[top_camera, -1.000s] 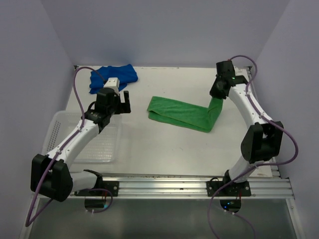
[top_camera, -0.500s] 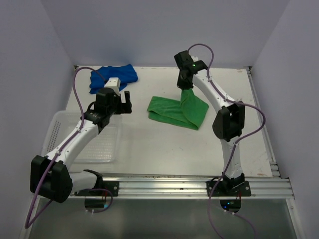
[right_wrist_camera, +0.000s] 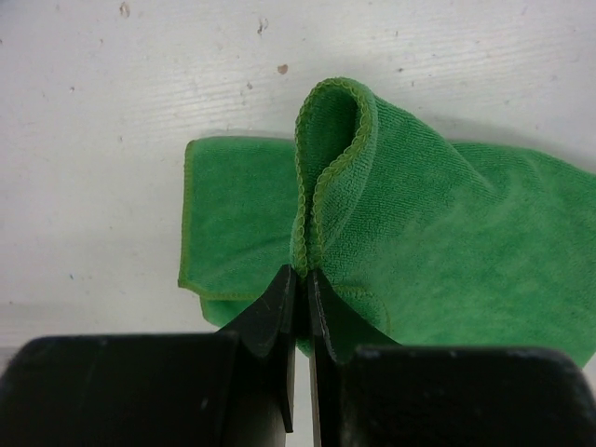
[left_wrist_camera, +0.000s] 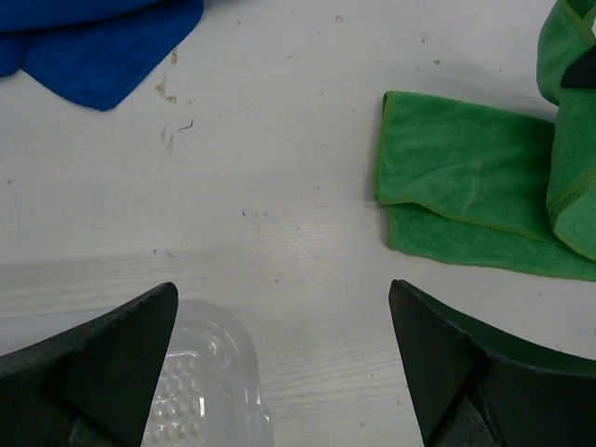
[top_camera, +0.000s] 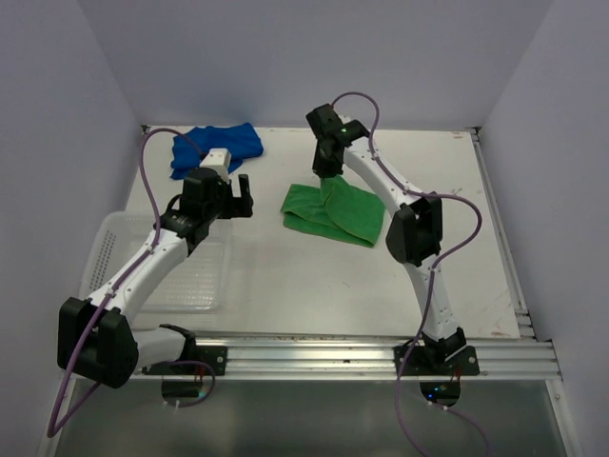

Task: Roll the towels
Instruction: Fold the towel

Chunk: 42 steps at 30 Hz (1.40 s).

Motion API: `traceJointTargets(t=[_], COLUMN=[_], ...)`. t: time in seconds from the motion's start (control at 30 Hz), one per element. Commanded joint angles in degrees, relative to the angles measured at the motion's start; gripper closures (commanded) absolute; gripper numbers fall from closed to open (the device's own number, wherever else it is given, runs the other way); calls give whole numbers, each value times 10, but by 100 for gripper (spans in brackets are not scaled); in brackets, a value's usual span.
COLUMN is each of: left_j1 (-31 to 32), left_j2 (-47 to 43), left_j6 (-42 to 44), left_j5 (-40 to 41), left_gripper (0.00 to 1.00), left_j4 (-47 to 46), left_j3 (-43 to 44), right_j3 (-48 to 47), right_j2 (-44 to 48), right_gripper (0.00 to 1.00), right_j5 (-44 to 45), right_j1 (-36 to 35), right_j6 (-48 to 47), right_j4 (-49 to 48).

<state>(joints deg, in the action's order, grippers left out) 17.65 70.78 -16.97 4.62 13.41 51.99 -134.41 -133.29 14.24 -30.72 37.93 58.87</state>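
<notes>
At the far left, the white perforated basket (top_camera: 103, 233) is sitting on the counter (top_camera: 285, 286) at its near-left edge, with the left arm reaching over it. Behind it, in the far-left corner, the blue towel (top_camera: 217, 148) is lying in a loose, crumpled heap, touching nothing else.

Just right of the basket, the left fingers (top_camera: 238, 197) are standing spread wide and released, hovering above bare counter between the blue towel and the green towel (top_camera: 306, 211) and gripping nothing. The wrist view is showing a corner of the basket between them, below.

Near the middle of the counter, the green towel is lying folded, its left part flat on the surface.

Over its far edge, the right fingers (right_wrist_camera: 300, 279) are clenching tight on a hemmed edge of the green towel, pinching a doubled fold of cloth. That part is rising off the counter and draping down over the flat part beneath it.
</notes>
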Motion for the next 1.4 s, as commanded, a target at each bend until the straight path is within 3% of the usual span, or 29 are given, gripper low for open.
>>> traceJointTargets(t=[0.0,0.8,0.9,0.97,1.03,1.23,1.37], left_j1=[2,4,5,5,5,5,5], left_j2=[-14,-13,-13,-13,-12,-13,-12], left_j6=[-2,-4,-4,-4,-4,-4,-4], left_j5=[-8,-18,-19,-19,-20,-21,-22], left_gripper=[0,0,0,0,1,0,1], left_j4=[-5,-8,-7,-7,-8,-7,-8], left_j3=[21,20,20,21,21,21,20], right_j3=[-30,20,28,28,34,36,40], right_j2=[-10,-69,-79,-83,-80,-70,-43], right_gripper=[100,100,89,72,65,62,60], right_j5=[-28,-123,-139,-140,-168,-220,-208], right_j1=[-8,-28,-32,-35,-36,-36,-33], right_j6=[21,49,42,41,42,50,35], right_j4=[-17,-116,-144,-162,-189,-228,-214])
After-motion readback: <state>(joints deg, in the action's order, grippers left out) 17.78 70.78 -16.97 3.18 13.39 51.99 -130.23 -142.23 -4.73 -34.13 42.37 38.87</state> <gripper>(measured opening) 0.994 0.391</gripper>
